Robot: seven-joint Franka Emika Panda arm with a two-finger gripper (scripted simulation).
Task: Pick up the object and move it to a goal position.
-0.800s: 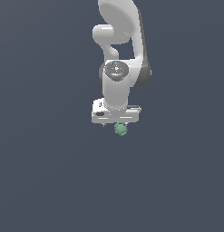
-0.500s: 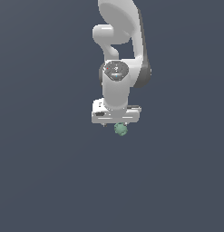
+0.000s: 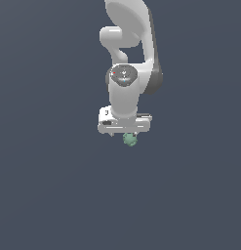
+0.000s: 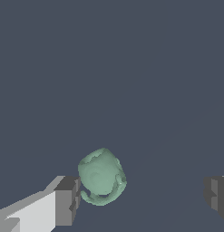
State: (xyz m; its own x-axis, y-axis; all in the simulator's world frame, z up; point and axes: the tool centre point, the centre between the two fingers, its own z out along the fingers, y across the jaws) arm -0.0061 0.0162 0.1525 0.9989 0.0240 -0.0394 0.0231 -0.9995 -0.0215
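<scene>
The object [image 4: 102,176], a small sea-green lump with a bumpy rim, lies on the dark grey floor between my fingers. My gripper [image 4: 140,195] is open, its jaws far apart. The object sits right beside one grey fingertip [image 4: 67,200], and I cannot tell whether they touch. The other fingertip [image 4: 216,194] is well away from it. In the exterior view the white hand of my gripper [image 3: 126,133] hangs straight down from the arm, and the object [image 3: 130,140] peeks out just under it, much narrower than the hand.
A plain dark grey surface [image 3: 53,195] fills both views around the arm. No other object or edge shows.
</scene>
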